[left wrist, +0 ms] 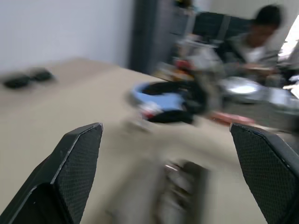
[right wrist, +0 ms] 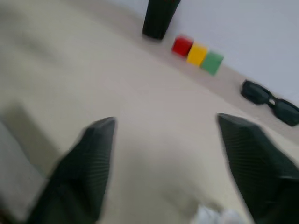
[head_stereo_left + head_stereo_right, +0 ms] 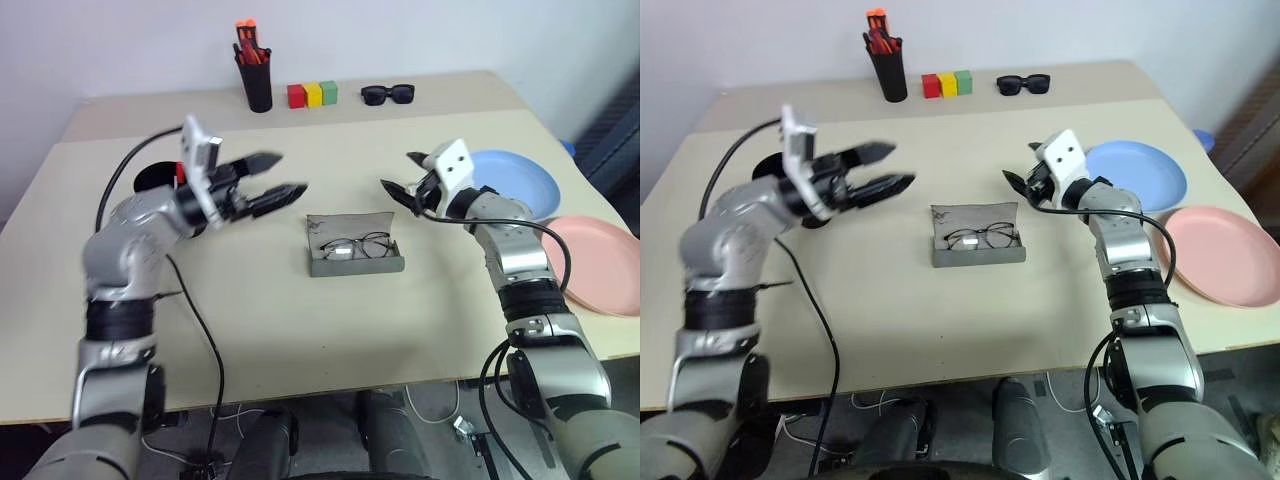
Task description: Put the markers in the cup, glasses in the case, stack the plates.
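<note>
The glasses (image 3: 357, 245) lie in the open case (image 3: 355, 262) at frame centre, lid up. The left gripper (image 3: 272, 180), jaws wide and empty, hovers upper left; the right gripper (image 3: 402, 178), jaws parted and empty, hovers by the blue plate (image 3: 525, 180). The pink plate (image 3: 605, 262) lies separate, unstacked. The left arm hides most of the cup (image 3: 155, 178).

Along the table's (image 3: 300, 330) far edge: pen holder (image 3: 257, 88), three coloured blocks (image 3: 312, 95), black sunglasses (image 3: 387, 94).

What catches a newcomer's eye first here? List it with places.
The open grey case at the table's centre, the wire-frame glasses lying inside. Both end effectors, left and right, hover open on either side of it. The blue plate and pink plate lie unstacked at right.
</note>
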`<state>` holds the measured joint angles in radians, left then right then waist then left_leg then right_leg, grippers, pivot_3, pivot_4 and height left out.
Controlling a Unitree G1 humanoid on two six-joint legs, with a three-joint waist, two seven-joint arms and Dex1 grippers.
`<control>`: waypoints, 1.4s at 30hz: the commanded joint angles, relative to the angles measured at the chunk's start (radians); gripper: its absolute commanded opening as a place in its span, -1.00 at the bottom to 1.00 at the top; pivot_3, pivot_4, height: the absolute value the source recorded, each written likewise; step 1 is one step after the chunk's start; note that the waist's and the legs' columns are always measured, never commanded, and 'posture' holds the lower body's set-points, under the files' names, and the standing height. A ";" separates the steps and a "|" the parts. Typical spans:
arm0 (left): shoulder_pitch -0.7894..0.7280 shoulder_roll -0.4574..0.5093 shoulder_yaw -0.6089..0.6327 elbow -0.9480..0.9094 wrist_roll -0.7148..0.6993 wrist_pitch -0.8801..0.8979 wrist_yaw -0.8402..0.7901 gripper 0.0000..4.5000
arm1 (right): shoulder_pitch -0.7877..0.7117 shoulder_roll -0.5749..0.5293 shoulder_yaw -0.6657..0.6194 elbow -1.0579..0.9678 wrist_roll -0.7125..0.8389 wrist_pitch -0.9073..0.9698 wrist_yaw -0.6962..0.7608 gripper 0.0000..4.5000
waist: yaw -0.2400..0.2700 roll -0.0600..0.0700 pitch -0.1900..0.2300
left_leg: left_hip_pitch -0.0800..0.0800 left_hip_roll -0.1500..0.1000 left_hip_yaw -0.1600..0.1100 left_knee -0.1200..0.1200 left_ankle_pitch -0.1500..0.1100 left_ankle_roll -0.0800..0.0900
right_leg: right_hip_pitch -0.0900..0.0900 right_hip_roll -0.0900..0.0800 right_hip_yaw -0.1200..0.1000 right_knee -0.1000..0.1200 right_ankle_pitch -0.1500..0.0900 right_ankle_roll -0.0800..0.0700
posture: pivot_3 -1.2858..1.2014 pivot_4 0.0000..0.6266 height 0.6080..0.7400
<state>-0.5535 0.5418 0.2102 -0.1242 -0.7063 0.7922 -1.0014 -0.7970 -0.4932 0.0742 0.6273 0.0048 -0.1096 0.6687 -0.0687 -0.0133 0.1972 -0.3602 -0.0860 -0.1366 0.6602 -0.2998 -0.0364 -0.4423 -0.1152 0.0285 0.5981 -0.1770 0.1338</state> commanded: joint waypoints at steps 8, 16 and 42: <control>0.135 0.133 0.061 -0.207 -0.210 0.193 0.058 1.00 | -0.092 -0.010 0.043 0.124 -0.085 -0.195 0.035 -0.99 | 0.008 0.000 0.000 | 0.001 0.000 0.000 0.001 0.000 0.000 | 0.002 0.000 0.000 0.000 0.000 0.000 | 0.03 -0.52 1.00; 0.200 0.164 0.049 -0.236 -0.212 0.171 0.058 1.00 | -0.054 -0.020 0.087 0.102 -0.119 -0.220 0.107 -0.99 | 0.008 0.000 0.000 | 0.001 0.000 0.000 0.001 0.000 0.000 | 0.002 0.000 0.000 0.000 0.000 0.000 | 0.03 -0.52 1.00; 0.219 0.152 0.032 -0.255 -0.235 0.112 0.105 1.00 | -0.149 -0.069 0.075 0.237 -0.182 -0.261 0.059 -0.99 | 0.025 0.000 0.000 | 0.001 0.000 0.000 0.001 0.000 0.000 | 0.003 0.000 0.000 -0.001 0.000 0.000 | 0.03 -0.52 1.00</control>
<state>-0.3270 0.6910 0.2374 -0.3570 -0.9286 0.9242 -0.9006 -0.9248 -0.5499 0.1426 0.8517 -0.1597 -0.3328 0.7401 -0.0441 -0.0132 0.1973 -0.3588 -0.0864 -0.1361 0.6610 -0.2997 -0.0367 -0.4392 -0.1155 0.0286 0.5971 -0.1767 0.1334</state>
